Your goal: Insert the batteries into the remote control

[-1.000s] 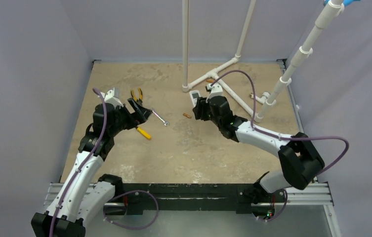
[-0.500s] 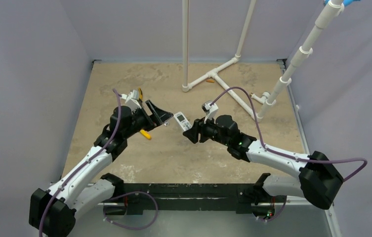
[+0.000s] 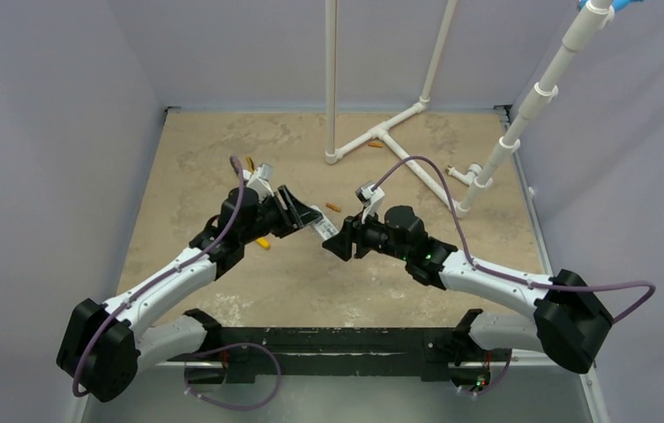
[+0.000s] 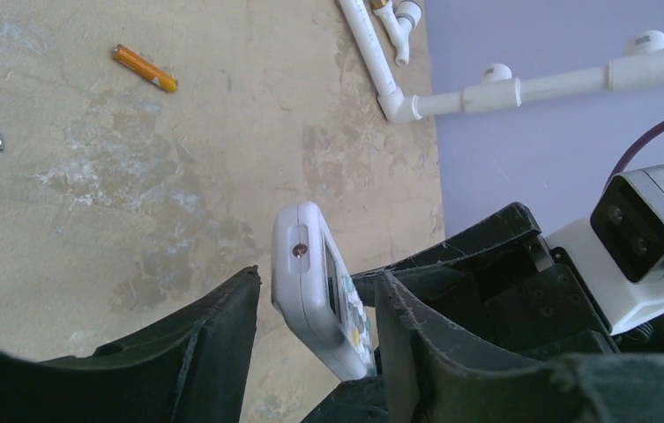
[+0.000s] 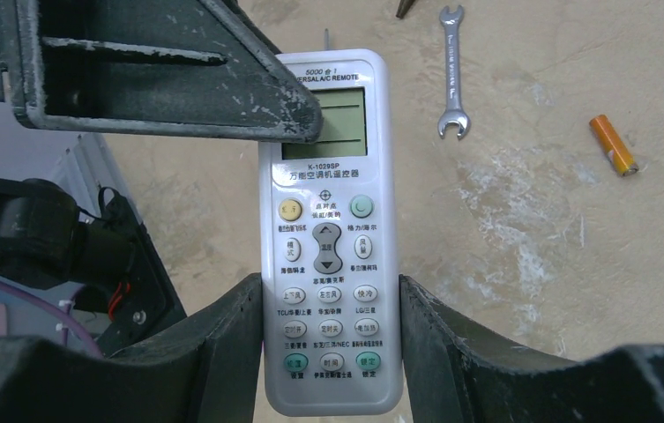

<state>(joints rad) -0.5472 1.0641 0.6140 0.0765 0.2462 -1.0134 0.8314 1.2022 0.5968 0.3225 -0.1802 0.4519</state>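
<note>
Even diffuse light, soft shadows, sharp focus.

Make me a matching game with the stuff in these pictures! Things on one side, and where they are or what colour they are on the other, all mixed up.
Things:
1. remote control
2. battery
3. wrench
4. pipe frame

Clues:
A. silver, lying on the table
B. held in the right end effector
C. white, standing at the back
D. orange, lying flat

Pairs: 1-B, 2-D, 3-A, 4-C
</note>
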